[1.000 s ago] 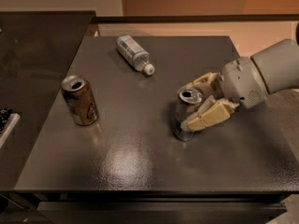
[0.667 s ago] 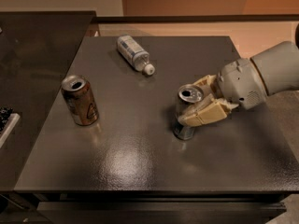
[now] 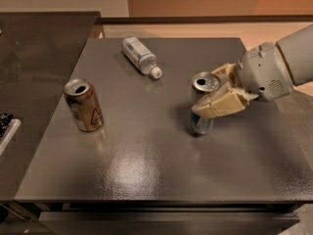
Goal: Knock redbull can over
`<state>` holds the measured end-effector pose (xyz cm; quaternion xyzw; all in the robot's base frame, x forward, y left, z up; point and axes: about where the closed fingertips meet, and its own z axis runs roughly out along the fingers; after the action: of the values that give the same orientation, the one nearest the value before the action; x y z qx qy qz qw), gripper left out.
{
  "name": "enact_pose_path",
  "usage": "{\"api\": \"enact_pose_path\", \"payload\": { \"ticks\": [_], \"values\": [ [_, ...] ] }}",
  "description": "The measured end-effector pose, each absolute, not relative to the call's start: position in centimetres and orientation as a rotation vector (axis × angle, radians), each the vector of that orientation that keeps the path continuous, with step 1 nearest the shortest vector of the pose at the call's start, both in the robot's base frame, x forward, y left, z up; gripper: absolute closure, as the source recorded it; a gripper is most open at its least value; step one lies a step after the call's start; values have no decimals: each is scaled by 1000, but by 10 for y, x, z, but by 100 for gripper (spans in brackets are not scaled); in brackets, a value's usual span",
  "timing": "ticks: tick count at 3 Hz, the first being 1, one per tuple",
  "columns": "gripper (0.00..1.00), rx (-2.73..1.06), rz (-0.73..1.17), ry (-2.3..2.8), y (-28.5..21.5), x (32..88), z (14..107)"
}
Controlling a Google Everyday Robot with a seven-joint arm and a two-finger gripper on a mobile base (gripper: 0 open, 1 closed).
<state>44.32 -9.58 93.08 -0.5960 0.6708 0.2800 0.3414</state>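
Camera view, redbull can (image 3: 205, 82) — clasped between jaws

- redbull can (image 3: 201, 124) upright, right of centre just above table (image 3: 146, 180)
- gripper (image 3: 209, 93) at its upper half, reaching in from right edge
- brown can (image 3: 84, 106) left; bottle (image 3: 139, 56) lying upper centre

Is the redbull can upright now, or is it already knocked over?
Upright: the redbull can is held just off the table, silver top facing up. The pincer is at its upper half.
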Motion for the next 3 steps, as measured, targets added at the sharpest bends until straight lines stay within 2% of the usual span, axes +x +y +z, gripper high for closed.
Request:
{"api": "enact_pose_path", "payload": {
  "ticks": [3],
  "values": [
    [100, -1624, 277, 2141, -140, 465, 933]
  ]
}}
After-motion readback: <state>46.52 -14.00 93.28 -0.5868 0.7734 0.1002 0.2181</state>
